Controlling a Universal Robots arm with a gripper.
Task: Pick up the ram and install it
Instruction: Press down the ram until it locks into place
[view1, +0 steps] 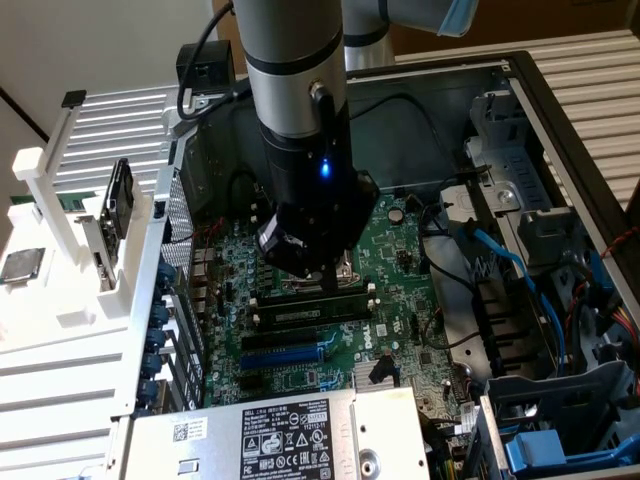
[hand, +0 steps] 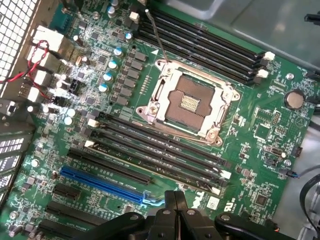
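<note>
green fibreglass motherboard (hand: 250, 100), dotted with silver capacitors and tiny chips, lies flat inside an open grey sheet-metal computer case (view1: 520, 90) with a perforated wall. a square metal-framed processor socket (hand: 187, 102) sits between banks of long black memory slots (hand: 200, 37); a blue slot (hand: 100, 182) runs nearby. a white plastic rack (view1: 60, 240) stands outside the case. the ram (view1: 310, 312) appears to stand on edge in a slot beside the socket, its long axis parallel to the slots, running across the exterior view. the gripper (hand: 175, 200) hovers above it, black fingers pressed together, pinching nothing.
</note>
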